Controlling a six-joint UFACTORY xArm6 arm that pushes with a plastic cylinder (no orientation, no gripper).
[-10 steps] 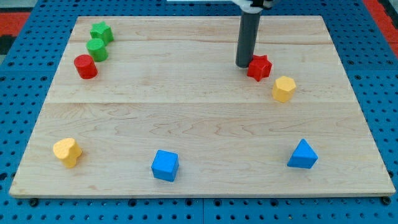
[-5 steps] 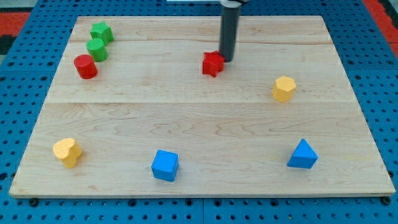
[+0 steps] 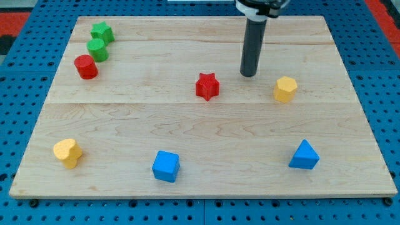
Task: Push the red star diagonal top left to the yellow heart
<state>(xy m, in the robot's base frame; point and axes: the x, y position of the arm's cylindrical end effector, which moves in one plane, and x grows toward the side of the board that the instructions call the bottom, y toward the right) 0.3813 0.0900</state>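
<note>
The red star (image 3: pixel 207 86) lies near the middle of the wooden board (image 3: pixel 200 125), a little above centre. The yellow heart (image 3: pixel 67 152) sits near the board's bottom left corner, far from the star. My tip (image 3: pixel 249 74) is on the board to the right of the star and slightly above it, apart from it by about one block width. The dark rod rises from the tip to the view's top.
A yellow hexagon (image 3: pixel 285 89) sits right of my tip. A green block (image 3: pixel 102 32), a green cylinder (image 3: pixel 97 49) and a red cylinder (image 3: pixel 85 66) cluster at top left. A blue cube (image 3: pixel 166 165) and a blue triangular block (image 3: pixel 304 155) lie along the bottom.
The red star slid left from beside the yellow hexagon, then down to the board's middle. My tip followed it left, then moved back right and lost contact with it.
</note>
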